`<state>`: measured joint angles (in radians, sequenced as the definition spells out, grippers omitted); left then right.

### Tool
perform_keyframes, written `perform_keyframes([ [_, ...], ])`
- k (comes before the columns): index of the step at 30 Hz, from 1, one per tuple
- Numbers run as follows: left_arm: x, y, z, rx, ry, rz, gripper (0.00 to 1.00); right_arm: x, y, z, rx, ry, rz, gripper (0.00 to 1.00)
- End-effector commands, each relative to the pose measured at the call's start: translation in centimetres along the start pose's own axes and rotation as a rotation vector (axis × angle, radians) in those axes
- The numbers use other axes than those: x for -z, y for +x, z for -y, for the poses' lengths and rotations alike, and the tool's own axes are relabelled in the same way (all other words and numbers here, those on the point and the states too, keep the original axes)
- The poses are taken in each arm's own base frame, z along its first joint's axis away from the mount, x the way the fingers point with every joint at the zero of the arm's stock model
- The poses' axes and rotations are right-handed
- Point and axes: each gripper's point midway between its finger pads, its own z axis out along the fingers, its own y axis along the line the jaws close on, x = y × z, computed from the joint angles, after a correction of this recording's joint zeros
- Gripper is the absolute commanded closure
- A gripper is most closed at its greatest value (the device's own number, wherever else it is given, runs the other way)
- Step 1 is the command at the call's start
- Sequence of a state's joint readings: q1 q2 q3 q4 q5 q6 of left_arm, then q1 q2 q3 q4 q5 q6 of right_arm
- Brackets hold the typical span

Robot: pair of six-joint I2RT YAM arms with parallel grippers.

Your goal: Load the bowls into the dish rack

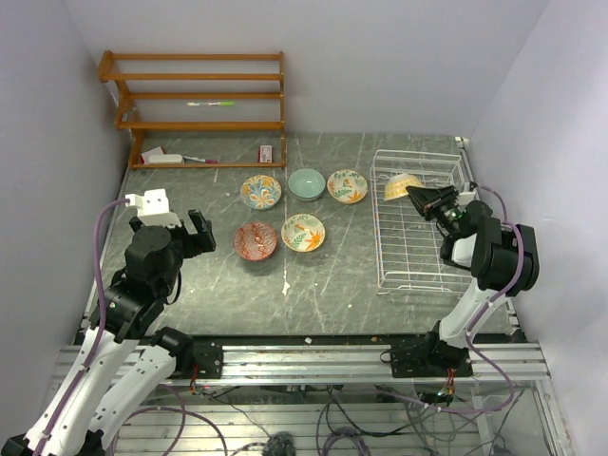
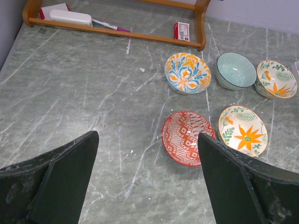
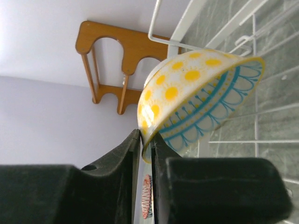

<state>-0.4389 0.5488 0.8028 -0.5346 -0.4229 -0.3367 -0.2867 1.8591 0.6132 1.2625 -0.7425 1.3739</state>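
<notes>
Five bowls sit on the table: a blue-and-orange one (image 1: 260, 191) (image 2: 188, 73), a pale teal one (image 1: 307, 183) (image 2: 236, 71), a cream-and-orange one (image 1: 347, 186) (image 2: 276, 79), a red-patterned one (image 1: 256, 240) (image 2: 188, 137) and an orange-star one (image 1: 303, 233) (image 2: 243, 130). My right gripper (image 1: 415, 193) (image 3: 147, 135) is shut on the rim of a yellow-dotted, blue-lined bowl (image 1: 403, 186) (image 3: 196, 98), holding it tilted over the far end of the white wire dish rack (image 1: 408, 249) (image 3: 187, 23). My left gripper (image 1: 201, 233) (image 2: 147, 135) is open and empty, just left of the red-patterned bowl.
A wooden shelf unit (image 1: 195, 104) (image 2: 117, 30) stands at the back left, with a white box, a pen and a small red-white box on its lowest board. Walls close in on both sides, and the rack lies near the right wall.
</notes>
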Motion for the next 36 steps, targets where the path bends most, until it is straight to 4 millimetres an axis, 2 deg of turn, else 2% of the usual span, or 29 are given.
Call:
perform_keyframes([
  [1, -0.1, -0.5, -0.2, 0.007, -0.009, 0.027, 0.02, 0.6, 0.2, 1.8, 0.02, 0.078, 0.02, 0.84],
  [7, 0.1, -0.5, -0.3, 0.009, -0.009, 0.029, 0.02, 1.3, 1.1, 3.2, 0.007, 0.128, 0.011, 0.77],
  [13, 0.0, -0.5, -0.2, 0.011, -0.004, 0.025, 0.02, 2.2, 1.4, 3.6, 0.038, 0.207, 0.004, 0.69],
  [20, 0.2, -0.6, -0.1, 0.016, 0.003, 0.031, 0.02, 3.6, 0.7, 2.9, 0.131, 0.326, 0.025, 0.54],
  [24, 0.3, -0.7, -0.1, 0.018, 0.005, 0.034, 0.02, 4.1, 0.3, 2.6, 0.174, 0.382, 0.026, 0.52],
  [30, 0.3, -0.6, -0.1, 0.019, 0.006, 0.034, 0.02, 5.0, 0.7, 3.0, 0.201, 0.448, -0.004, 0.51],
  [36, 0.3, -0.6, 0.0, 0.018, 0.009, 0.034, 0.02, 6.2, -0.3, 2.2, 0.318, 0.549, 0.001, 0.4],
])
